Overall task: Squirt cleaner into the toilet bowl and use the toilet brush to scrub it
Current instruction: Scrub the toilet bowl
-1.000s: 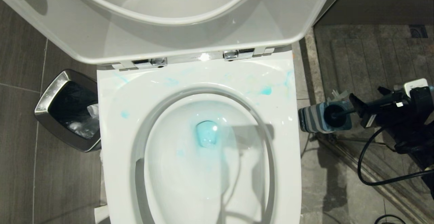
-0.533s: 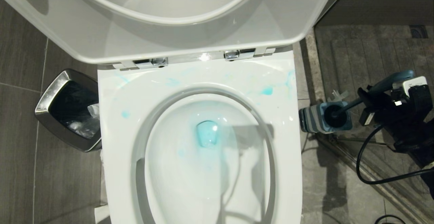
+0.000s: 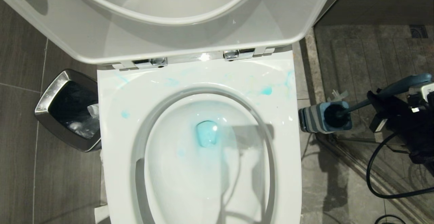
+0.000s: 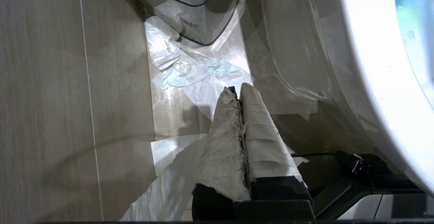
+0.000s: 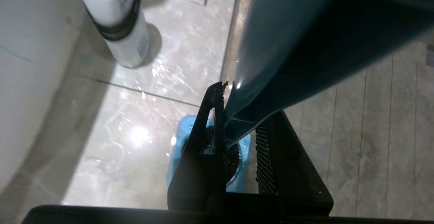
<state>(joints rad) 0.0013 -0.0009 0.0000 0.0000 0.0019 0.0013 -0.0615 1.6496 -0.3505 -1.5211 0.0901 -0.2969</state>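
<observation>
My right hand [image 5: 237, 129] clamped on brush [image 3: 390, 91] handle, head in holder [image 3: 313, 117] right of bowl [image 3: 203, 78]. Stiff, light, slick plastic (grip mid-handle). Left hand [image 4: 239, 93] closed, empty.

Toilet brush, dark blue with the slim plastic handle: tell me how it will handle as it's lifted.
The dark blue plastic toilet brush looks stiff: its handle runs straight. It probably is light, being slim. The glossy handle may slip or swivel in the right gripper, which clamps a narrow section. Its square blue-and-grey holder might tip.
</observation>
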